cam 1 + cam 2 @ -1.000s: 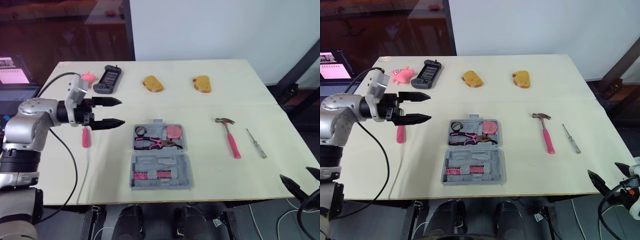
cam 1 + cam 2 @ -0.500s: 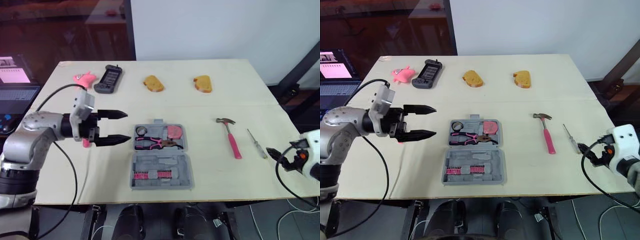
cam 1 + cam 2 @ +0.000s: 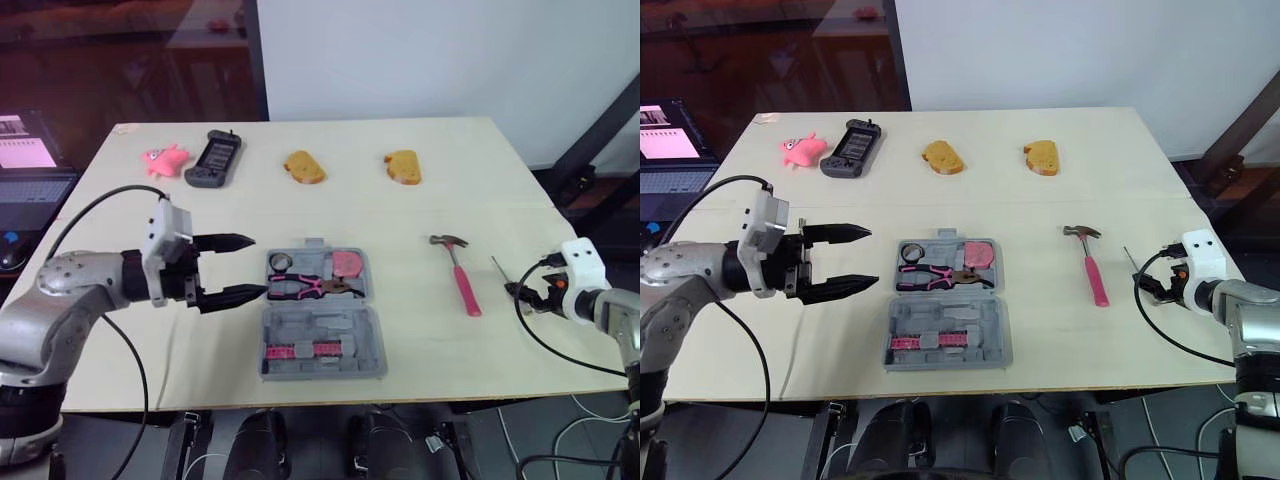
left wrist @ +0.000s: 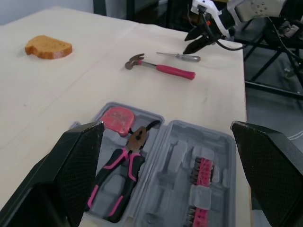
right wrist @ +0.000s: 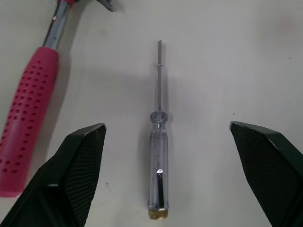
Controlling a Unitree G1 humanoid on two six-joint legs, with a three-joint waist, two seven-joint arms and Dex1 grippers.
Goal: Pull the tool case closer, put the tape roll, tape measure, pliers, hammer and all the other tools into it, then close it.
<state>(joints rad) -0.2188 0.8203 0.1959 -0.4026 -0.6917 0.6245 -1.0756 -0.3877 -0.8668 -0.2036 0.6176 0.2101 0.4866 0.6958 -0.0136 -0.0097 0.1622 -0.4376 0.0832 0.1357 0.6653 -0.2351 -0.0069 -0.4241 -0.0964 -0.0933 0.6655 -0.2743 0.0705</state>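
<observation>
The grey tool case (image 3: 323, 312) lies open near the table's front middle. Its far half holds pink-handled pliers (image 3: 310, 287), a pink tape measure (image 3: 348, 263) and a small tape roll (image 3: 282, 262). My left gripper (image 3: 238, 266) hovers open just left of the case, fingers pointing at it with nothing between them. To the right lie a pink-handled hammer (image 3: 458, 276) and a clear-handled screwdriver (image 5: 158, 142). My right gripper (image 3: 1145, 285) is open over the screwdriver, its fingers (image 5: 80, 179) straddling it without touching.
Two toast pieces (image 3: 305, 166) (image 3: 403, 166), a grey handheld device (image 3: 213, 158) and a pink toy (image 3: 162, 159) line the far side. A laptop (image 3: 30, 160) sits beyond the left edge. The right gripper is near the table's right edge (image 3: 590, 290).
My left gripper has moved toward me and toward the case's left side, still open. My right arm has moved in from the front-right corner and down and now sits over the screwdriver.
</observation>
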